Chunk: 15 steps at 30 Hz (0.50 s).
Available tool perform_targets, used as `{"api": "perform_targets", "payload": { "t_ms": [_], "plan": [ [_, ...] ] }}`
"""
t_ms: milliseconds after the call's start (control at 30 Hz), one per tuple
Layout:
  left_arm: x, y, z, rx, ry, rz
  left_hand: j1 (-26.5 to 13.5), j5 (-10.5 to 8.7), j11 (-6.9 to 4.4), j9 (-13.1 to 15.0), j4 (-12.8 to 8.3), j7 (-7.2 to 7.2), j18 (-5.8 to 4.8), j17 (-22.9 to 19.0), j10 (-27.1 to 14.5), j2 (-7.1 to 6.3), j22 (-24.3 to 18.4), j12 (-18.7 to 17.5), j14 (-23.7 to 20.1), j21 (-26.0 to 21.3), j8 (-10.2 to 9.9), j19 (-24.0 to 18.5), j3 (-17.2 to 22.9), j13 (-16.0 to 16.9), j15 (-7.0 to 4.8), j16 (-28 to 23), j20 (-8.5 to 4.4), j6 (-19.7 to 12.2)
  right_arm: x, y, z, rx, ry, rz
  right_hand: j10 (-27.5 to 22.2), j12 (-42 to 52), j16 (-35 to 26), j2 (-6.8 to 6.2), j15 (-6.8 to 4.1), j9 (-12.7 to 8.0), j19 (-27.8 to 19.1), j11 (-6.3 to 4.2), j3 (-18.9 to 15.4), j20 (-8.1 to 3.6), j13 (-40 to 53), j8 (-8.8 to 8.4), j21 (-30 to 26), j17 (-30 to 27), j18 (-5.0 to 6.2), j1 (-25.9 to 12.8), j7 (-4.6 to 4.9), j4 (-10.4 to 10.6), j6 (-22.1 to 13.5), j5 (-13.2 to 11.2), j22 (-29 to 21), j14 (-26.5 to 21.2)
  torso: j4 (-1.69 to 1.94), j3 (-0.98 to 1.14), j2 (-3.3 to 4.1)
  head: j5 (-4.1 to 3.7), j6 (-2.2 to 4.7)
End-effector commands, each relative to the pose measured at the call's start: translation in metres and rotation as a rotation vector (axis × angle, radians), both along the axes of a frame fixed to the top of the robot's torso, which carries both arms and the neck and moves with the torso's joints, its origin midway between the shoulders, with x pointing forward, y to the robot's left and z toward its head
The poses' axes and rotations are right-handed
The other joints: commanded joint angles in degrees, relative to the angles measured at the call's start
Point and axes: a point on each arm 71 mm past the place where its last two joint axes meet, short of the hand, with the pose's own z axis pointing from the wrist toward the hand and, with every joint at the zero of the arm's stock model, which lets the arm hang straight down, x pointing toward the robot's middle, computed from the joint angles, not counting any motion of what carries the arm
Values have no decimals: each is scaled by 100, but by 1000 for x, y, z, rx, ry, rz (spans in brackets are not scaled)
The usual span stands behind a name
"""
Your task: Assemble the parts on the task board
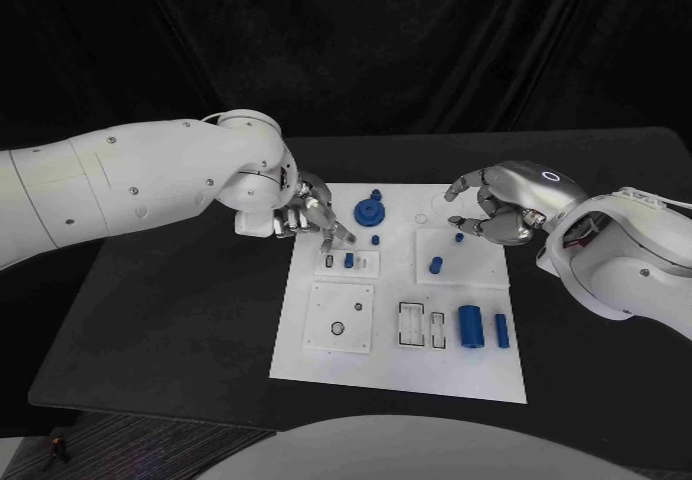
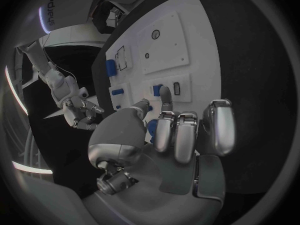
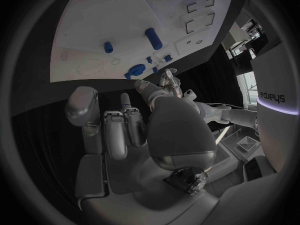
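The left hand reaches a fingertip towards the small blue peg on the task board (holding nothing); the right hand hovers empty, fingers loosely curled; next, a careful pinch.

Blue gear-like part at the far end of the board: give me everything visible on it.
The blue gear-like part is a round, flat disc with a raised hub or knob on top, plastic by its look, matte and solid blue. It sits flat on the white task board near its far edge, just beyond a small blue peg. The left hand hovers close beside it, fingers pointing down at the board; they do not touch the disc. The right hand is apart from it.
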Motion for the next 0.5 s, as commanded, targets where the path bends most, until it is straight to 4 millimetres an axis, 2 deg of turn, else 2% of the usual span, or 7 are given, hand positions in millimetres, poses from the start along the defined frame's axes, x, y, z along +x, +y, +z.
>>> {"api": "perform_targets", "payload": {
  "t_ms": [33, 233, 500],
  "plan": [
    [6, 3, 14, -41, -60, 36, 71, -22, -17, 28, -19, -44, -85, 1509, 219, 0, 1108, 64, 600, 49, 21, 64, -32, 1069, -37, 15, -2, -24, 1, -2, -1, -2, 1, -16, -37, -33, -39, -22, -10, -9, -40, 12, -3, 5, 398, 3, -25, 928, 83, 35, -4, 35, 33, 3, 652, 476, -4, 3, 4, -10, -1],
    [18, 14, 31, -50, -103, 70, 107, -36, -23, 71, -24, -39, -94, 1509, 292, -40, 1120, 126, 600, 87, -25, 103, -97, 1143, -50, 15, -21, -97, 3, -4, -2, -8, 2, -21, -41, -42, -40, -23, -12, -15, -39, 9, -6, 4, 386, 3, -22, 926, 83, 29, -6, 43, 34, -3, 653, 475, 4, 7, 8, -5, -1],
    [30, 22, 34, -35, -103, 89, 113, -25, -19, 79, -11, -33, -97, 1509, 301, -37, 1122, 133, 600, 94, -49, 109, -121, 1153, -49, 15, -23, -126, 5, -5, -3, -15, 6, -20, -46, -51, -41, -22, -13, -19, -39, 8, -5, 3, 376, 3, -28, 922, 84, 29, -7, 47, 35, -4, 652, 474, -7, -7, 17, -1, -1]
  ]
}}
